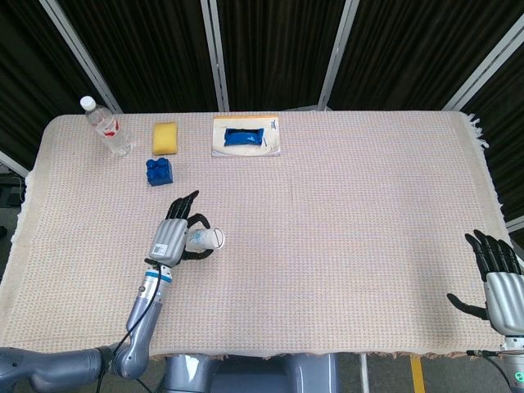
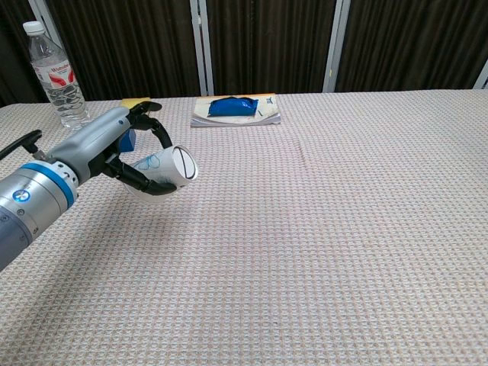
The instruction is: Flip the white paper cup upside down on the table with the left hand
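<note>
My left hand [image 1: 178, 231] [image 2: 114, 149] holds the white paper cup [image 1: 205, 240] [image 2: 163, 168] lifted above the table, fingers wrapped around its side. The cup has a faint blue print and lies tilted on its side, one flat round end pointing right and slightly up. My right hand [image 1: 496, 277] is held above the table's near right corner with fingers spread and nothing in it; the chest view does not show it.
At the far left stand a clear water bottle [image 1: 105, 124] [image 2: 56, 75], a yellow sponge [image 1: 165, 137] and a blue toy brick [image 1: 159, 171]. A blue packet on a booklet [image 1: 246, 137] [image 2: 235, 108] lies at the far centre. The woven tablecloth [image 1: 344, 229] covers the table.
</note>
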Available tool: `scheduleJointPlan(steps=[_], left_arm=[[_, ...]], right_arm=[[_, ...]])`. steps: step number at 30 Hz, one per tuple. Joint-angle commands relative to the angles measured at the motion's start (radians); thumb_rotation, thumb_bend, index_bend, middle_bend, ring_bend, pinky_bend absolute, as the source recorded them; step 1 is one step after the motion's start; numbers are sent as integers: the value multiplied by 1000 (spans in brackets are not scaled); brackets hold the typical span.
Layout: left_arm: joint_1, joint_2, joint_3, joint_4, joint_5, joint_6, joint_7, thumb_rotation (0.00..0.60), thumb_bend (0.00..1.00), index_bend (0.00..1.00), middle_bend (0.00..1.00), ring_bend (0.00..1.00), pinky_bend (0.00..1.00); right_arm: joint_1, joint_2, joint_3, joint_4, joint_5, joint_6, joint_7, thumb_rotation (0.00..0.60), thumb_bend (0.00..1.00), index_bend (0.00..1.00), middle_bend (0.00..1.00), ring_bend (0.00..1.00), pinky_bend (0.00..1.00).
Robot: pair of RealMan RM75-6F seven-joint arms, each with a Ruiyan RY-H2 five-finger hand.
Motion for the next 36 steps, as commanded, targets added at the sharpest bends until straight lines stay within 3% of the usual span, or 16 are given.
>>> scheduleJointPlan(steps=[1, 7, 18, 20, 22, 24, 26, 33, 36], left_arm=[[42, -43, 28, 100, 51, -57, -141, 600, 79, 461, 0, 0, 0], [55, -43, 40, 158, 79, -103, -228, 600, 79, 461, 0, 0, 0], [100, -9, 51, 181, 92, -123, -276, 600, 78, 399, 0, 0, 0], [111, 3, 55, 176, 97, -124, -290, 600, 77, 349, 0, 0, 0], [121, 15, 58, 176, 103, -121, -304, 600, 77, 238, 0, 0, 0], [134, 29, 64, 178, 121, -115, -327, 600, 77, 66, 0, 0, 0], [147, 51, 84, 183, 143, -110, -326, 600, 76, 1, 0, 0, 0], [176, 97, 92, 160, 205, -49, -349, 600, 77, 0, 0, 0, 0], [212, 153, 100, 135, 277, 81, -248, 600, 77, 0, 0, 0, 0]], right_arm=[[0, 0, 1, 0, 0, 0, 0, 600, 0, 0, 0, 0, 0], [2, 4, -1, -2, 1, -5, 10, 600, 0, 0, 0, 0, 0], [3, 5, -6, -3, -8, -9, 15, 600, 0, 0, 0, 0, 0], [3, 5, -6, -4, -9, -8, 15, 600, 0, 0, 0, 0, 0], [3, 5, -6, -4, -8, -8, 13, 600, 0, 0, 0, 0, 0], [3, 5, -6, -5, -7, -8, 12, 600, 0, 0, 0, 0, 0], [3, 3, -6, -5, -7, -7, 7, 600, 0, 0, 0, 0, 0], [5, -2, -5, -2, -2, -10, -9, 600, 0, 0, 0, 0, 0], [6, -8, -1, 5, 5, -11, -26, 600, 0, 0, 0, 0, 0]])
